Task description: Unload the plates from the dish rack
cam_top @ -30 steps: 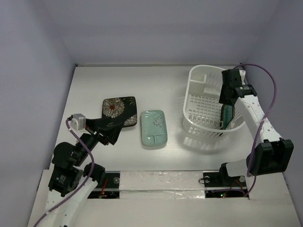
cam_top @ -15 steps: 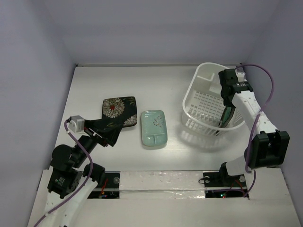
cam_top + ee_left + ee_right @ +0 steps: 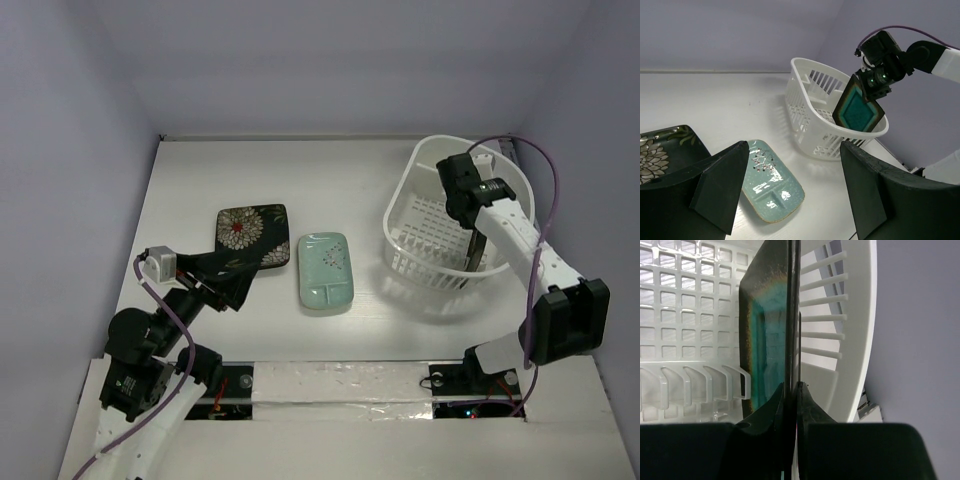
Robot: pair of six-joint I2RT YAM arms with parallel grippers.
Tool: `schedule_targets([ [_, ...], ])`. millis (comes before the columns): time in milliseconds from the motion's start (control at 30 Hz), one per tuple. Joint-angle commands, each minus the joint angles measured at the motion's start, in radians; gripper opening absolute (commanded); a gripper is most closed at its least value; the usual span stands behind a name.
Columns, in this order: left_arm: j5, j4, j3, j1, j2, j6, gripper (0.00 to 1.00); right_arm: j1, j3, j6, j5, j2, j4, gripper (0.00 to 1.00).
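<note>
The right gripper [image 3: 792, 386] pinches the teal-centred plate [image 3: 858, 111] on edge over the dish rack [image 3: 807, 67]. Its lower corner seems clear of the grid floor. The left gripper [image 3: 794, 147] gapes wide beside the black flowered plate [image 3: 250, 235]. The mint plate [image 3: 325, 270] lies just beside that on the table [image 3: 220, 180].

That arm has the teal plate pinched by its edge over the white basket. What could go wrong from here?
The right gripper holds the teal plate only by a thin strip of rim, so it could swing or slip and drop. Its lower corner hangs close to the dish rack rim; moving sideways too early might snag it and drag the rack. Set down carelessly, it could knock the dish rack.
</note>
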Motion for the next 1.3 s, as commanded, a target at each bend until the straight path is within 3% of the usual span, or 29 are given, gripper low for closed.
schedule_targets([
  [0, -0.005, 0.047, 0.017, -0.004, 0.000, 0.002, 0.71, 0.032, -0.008, -0.099, 0.160, -0.122, 0.078, 0.00],
  [267, -0.005, 0.046, 0.015, -0.004, 0.011, 0.000, 0.71, 0.053, 0.016, -0.146, 0.233, -0.249, 0.141, 0.00],
  [400, -0.005, 0.049, 0.015, -0.004, 0.023, 0.000, 0.71, 0.053, 0.125, -0.121, 0.243, -0.275, 0.104, 0.00],
  [600, -0.007, 0.046, 0.014, -0.004, 0.036, -0.001, 0.71, 0.073, 0.444, -0.029, 0.059, -0.309, 0.043, 0.00],
  [767, -0.013, 0.044, 0.014, -0.004, 0.040, -0.003, 0.71, 0.105, 0.576, 0.049, -0.174, -0.321, 0.072, 0.00],
  [967, -0.043, 0.035, 0.019, 0.016, 0.048, -0.004, 0.71, 0.124, 0.435, 0.224, -0.624, -0.381, 0.361, 0.00],
  [1100, -0.075, 0.023, 0.023, 0.035, 0.065, -0.007, 0.71, 0.240, 0.332, 0.287, -0.667, -0.327, 0.568, 0.00],
  [1267, -0.149, -0.009, 0.037, 0.045, 0.054, -0.018, 0.76, 0.372, 0.319, 0.327, -0.676, -0.135, 0.700, 0.00],
])
